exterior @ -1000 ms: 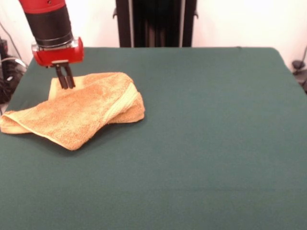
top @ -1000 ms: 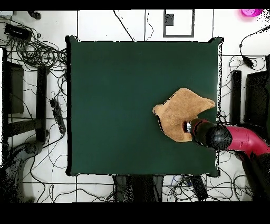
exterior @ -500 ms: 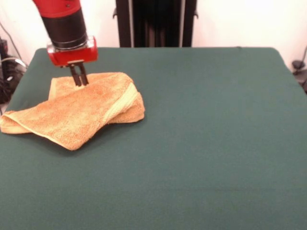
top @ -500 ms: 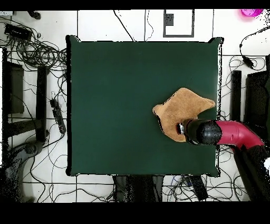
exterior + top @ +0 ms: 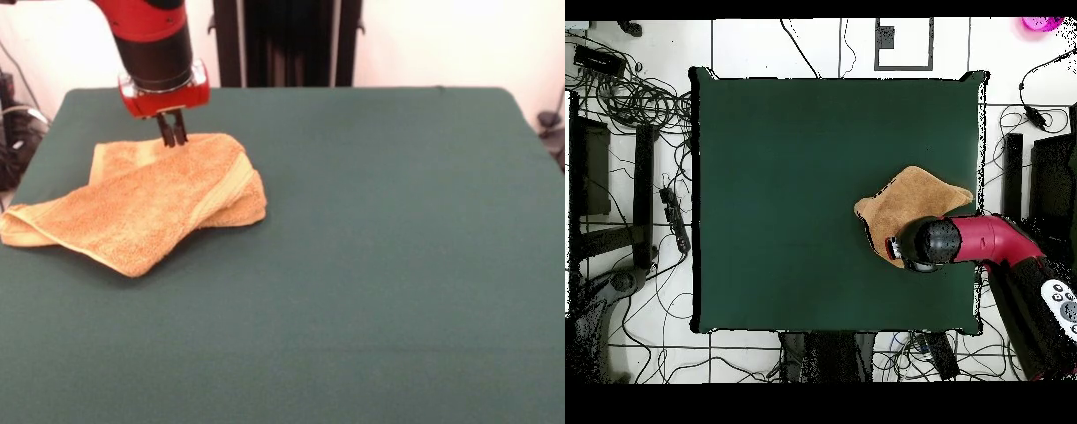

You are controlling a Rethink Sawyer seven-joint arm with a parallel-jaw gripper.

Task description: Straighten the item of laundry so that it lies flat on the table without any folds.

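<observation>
Towel golden-orange, lying folded on the green table, close to the table's left edge in the front view, nearer the far left corner. Upper layer doubled over the lower at a slant; pale woven band shows along the fold on its right side. One corner reaches out to the left edge of the table. Gripper hangs over the towel's far edge, tips just at the cloth, the two dark fingers drawn close together, nothing held between them. Overhead, red arm comes in across the table's right edge, covering part of the towel.
</observation>
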